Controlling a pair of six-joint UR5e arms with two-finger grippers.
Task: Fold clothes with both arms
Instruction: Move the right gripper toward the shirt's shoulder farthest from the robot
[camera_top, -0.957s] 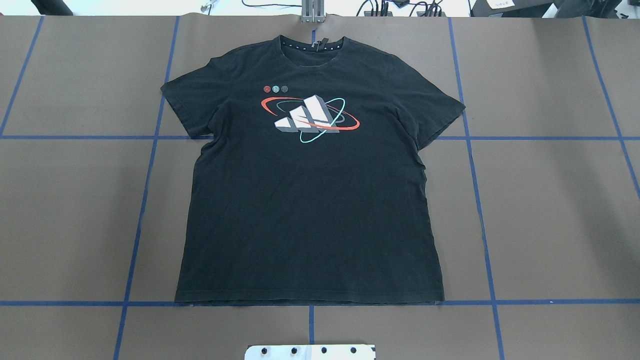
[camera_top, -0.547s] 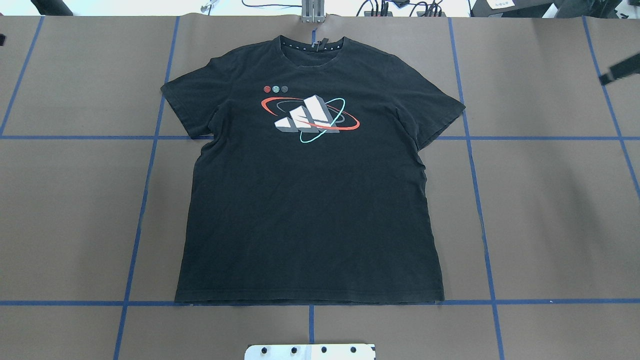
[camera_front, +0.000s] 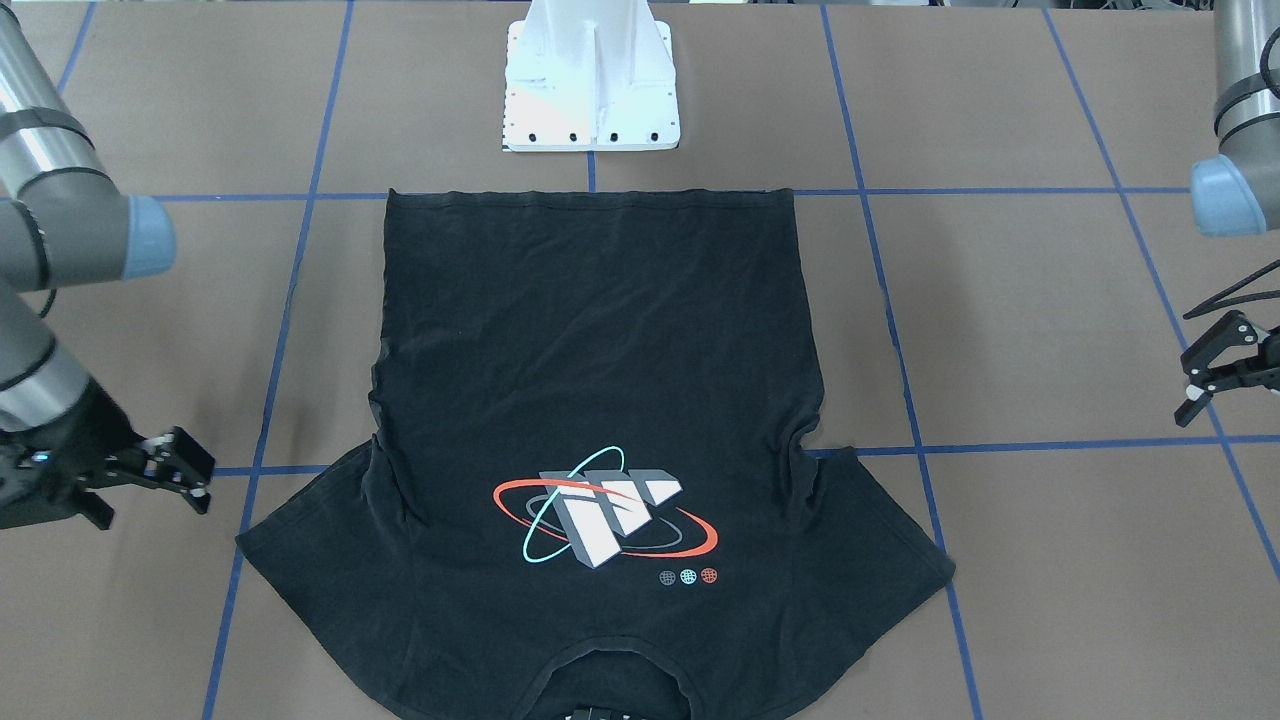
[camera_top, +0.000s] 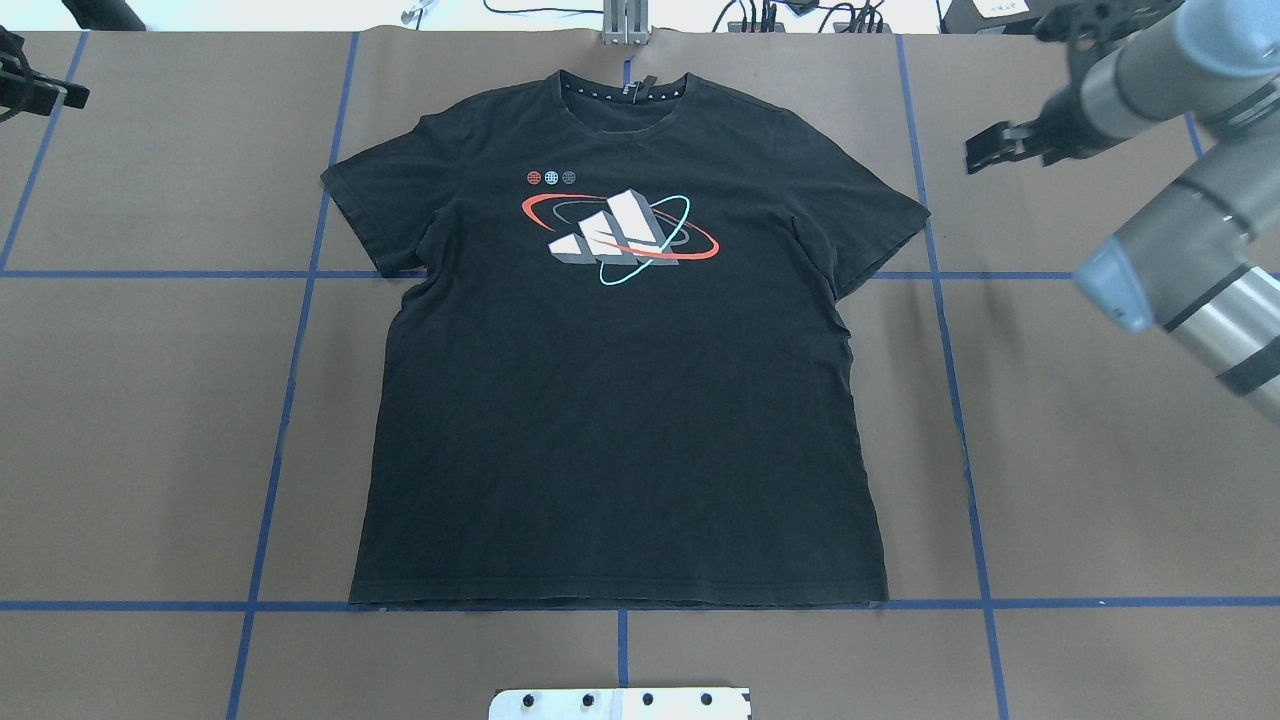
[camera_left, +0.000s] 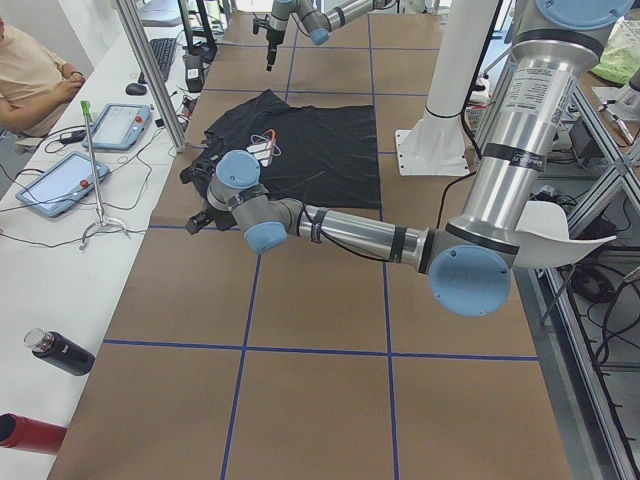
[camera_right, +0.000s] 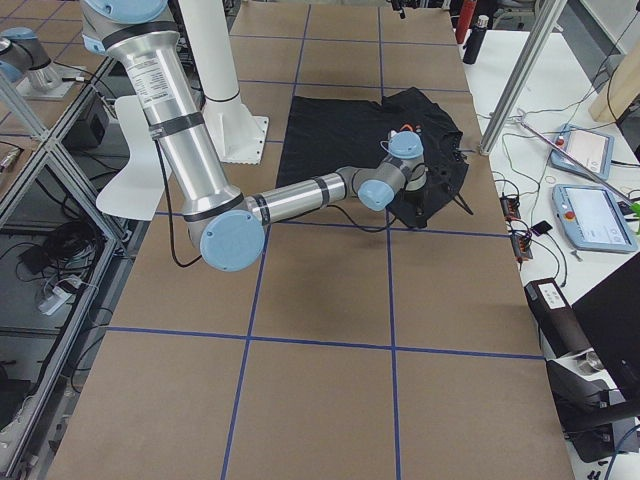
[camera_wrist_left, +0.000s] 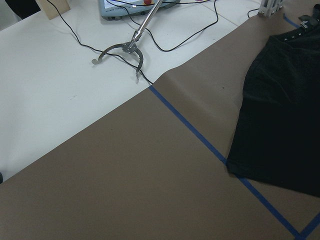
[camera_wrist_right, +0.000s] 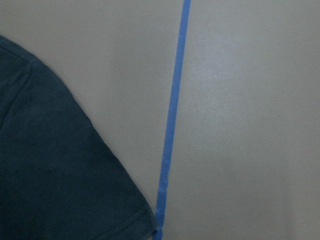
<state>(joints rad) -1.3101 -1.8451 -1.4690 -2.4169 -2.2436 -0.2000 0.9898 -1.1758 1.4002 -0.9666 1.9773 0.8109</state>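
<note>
The clothes are one black T-shirt (camera_top: 620, 420) lying flat and spread out, its red, cyan and white graphic (camera_top: 620, 238) facing up and its collar at the far edge. My right gripper (camera_top: 985, 150) hovers open over bare table just right of the shirt's right sleeve (camera_top: 880, 220); that sleeve's edge fills the corner of the right wrist view (camera_wrist_right: 50, 165). At the table's far left edge my left gripper (camera_top: 60, 95) stands open, well away from the left sleeve (camera_top: 350, 190). From the front, the left gripper (camera_front: 1195, 375) and right gripper (camera_front: 175, 480) flank the shirt (camera_front: 600, 350).
Brown paper with blue tape lines (camera_top: 290, 400) covers the table. The white pedestal base (camera_front: 590, 90) stands behind the hem. A white bench with tablets (camera_left: 60, 180), cables and a metal stand (camera_wrist_left: 125, 50) runs past the far edge. A seated person (camera_left: 25, 70) is there.
Both arms have come into the overhead view. The right gripper moved left toward the shirt's right sleeve, and the left gripper now shows at the left edge. The shirt has not moved.
</note>
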